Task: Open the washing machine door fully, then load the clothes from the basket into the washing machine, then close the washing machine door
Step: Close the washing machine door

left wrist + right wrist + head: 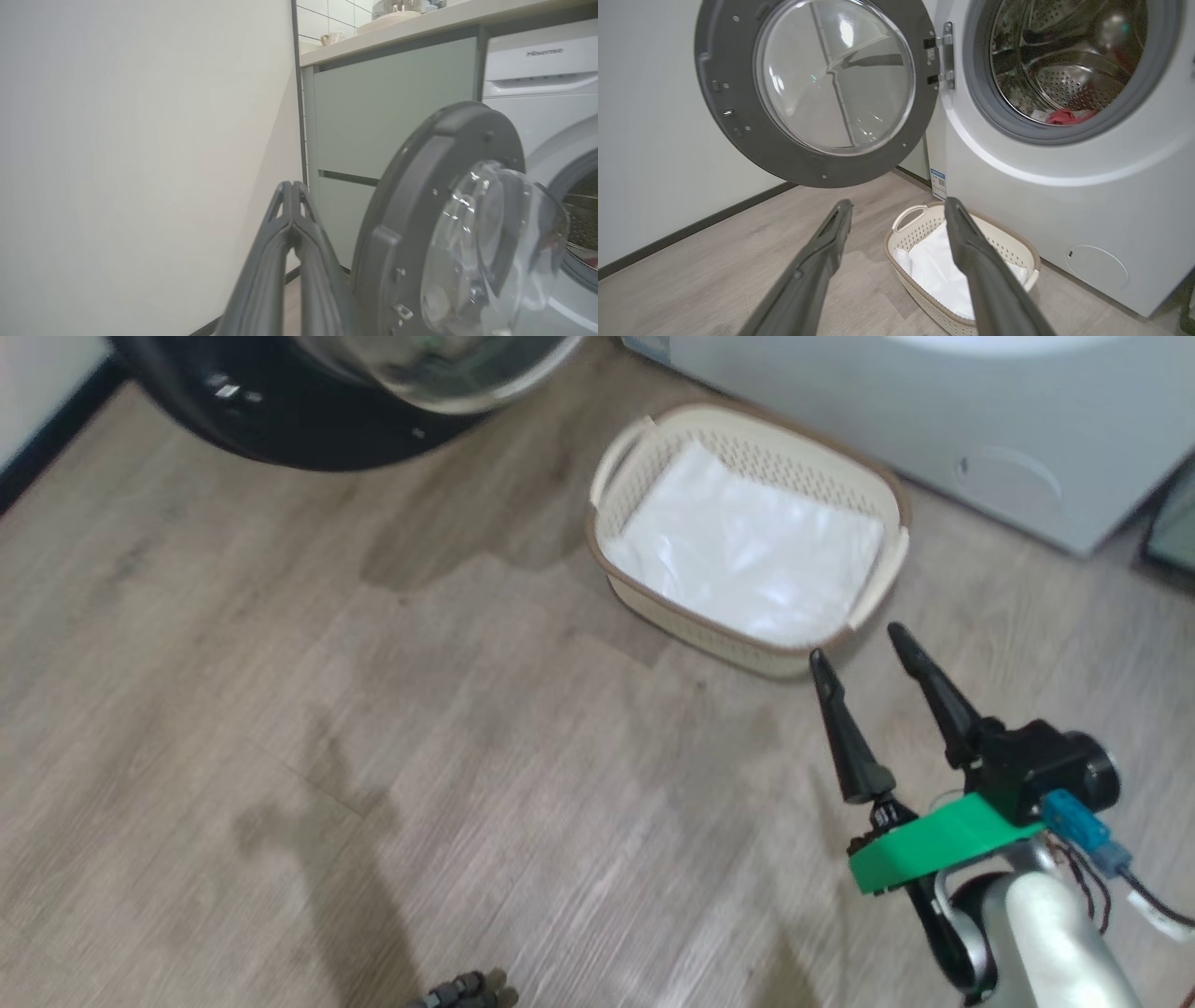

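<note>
Right pincer (859, 644) splayed, tips just beside basket (691, 627)

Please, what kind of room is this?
Probably a home kitchen with a laundry corner: a front-loading washing machine stands beside pale green cabinets under a counter, with a tiled wall behind.

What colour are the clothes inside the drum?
The clothes are red, with some white; clearest in the right wrist view.

A wood-look floor (280, 709) spread beneath the right claw (859, 644), and a glossy white sheet (747, 546) lay just beyond its tips. Ahead of the left claw (293, 186) rose a plain pale wall (140, 140). Rightward in that wrist view stood pale green cabinets (387, 107) under a table (420, 21) bearing small blurred items (331, 37).
</note>
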### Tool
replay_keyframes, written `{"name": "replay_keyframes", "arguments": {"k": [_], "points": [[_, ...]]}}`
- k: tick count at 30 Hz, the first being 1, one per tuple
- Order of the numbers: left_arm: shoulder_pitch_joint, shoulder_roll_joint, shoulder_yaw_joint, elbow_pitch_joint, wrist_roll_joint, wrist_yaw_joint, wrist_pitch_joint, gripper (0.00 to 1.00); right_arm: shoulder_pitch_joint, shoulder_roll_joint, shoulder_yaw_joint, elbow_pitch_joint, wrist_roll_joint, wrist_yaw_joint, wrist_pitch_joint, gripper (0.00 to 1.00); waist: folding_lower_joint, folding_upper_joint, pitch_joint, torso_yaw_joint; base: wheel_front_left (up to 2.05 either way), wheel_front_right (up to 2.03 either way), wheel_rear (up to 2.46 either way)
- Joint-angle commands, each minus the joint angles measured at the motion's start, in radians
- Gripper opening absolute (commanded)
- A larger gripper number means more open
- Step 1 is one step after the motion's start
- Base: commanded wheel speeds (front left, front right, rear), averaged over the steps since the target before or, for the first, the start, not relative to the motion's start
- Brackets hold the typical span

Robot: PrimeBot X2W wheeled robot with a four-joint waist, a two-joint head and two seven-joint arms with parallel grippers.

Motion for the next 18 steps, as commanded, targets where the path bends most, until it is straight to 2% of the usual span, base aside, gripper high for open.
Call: {"name": "replay_keyframes", "arguments": {"k": [1, 5, 7, 10, 13, 16, 18], "points": [[-0.118, 0.104, 0.059, 0.053, -0.03, -0.008, 0.012, 0.0, -0.019, -0.007, 0.025, -0.056, -0.003, 0.0, 0.015, 1.0, 0.0, 0.0, 0.069, -0.043, 0.0, 0.0, 0.0], [-0.315, 0.248, 0.082, 0.286, -0.066, -0.022, 0.042, 0.0, -0.04, -0.025, 0.021, -0.108, -0.003, 0.0, 0.042, 1.0, 0.0, 0.0, 0.128, -0.087, 0.0, 0.0, 0.0], [-0.407, 0.293, 0.092, 0.394, -0.091, -0.024, 0.065, 0.0, -0.045, -0.033, 0.012, -0.128, -0.004, 0.0, 0.051, 1.0, 0.0, 0.0, 0.156, -0.106, 0.0, 0.0, 0.0], [-0.533, 0.324, 0.12, 0.559, -0.148, -0.006, 0.136, 0.0, -0.046, -0.046, 0.006, -0.143, -0.007, 0.0, 0.057, 1.0, 0.0, 0.0, 0.182, -0.128, 0.0, 0.0, 0.0], [-0.632, 0.345, 0.183, 0.723, -0.237, 0.033, 0.262, 0.0, -0.051, -0.05, 0.02, -0.146, -0.008, 0.0, 0.053, 1.0, 0.0, 0.0, 0.196, -0.158, 0.0, 0.0, 0.0], [-0.704, 0.367, 0.265, 0.837, -0.324, 0.077, 0.33, 0.0, -0.059, -0.045, 0.025, -0.147, -0.008, 0.0, 0.049, 1.0, 0.0, 0.0, 0.208, -0.185, 0.0, 0.0, 0.0], [-0.745, 0.367, 0.306, 0.89, -0.375, 0.089, 0.36, 0.0, -0.061, -0.045, 0.024, -0.148, -0.009, 0.0, 0.047, 1.0, 0.0, 0.0, 0.216, -0.196, 0.0, 0.0, 0.0]]}}
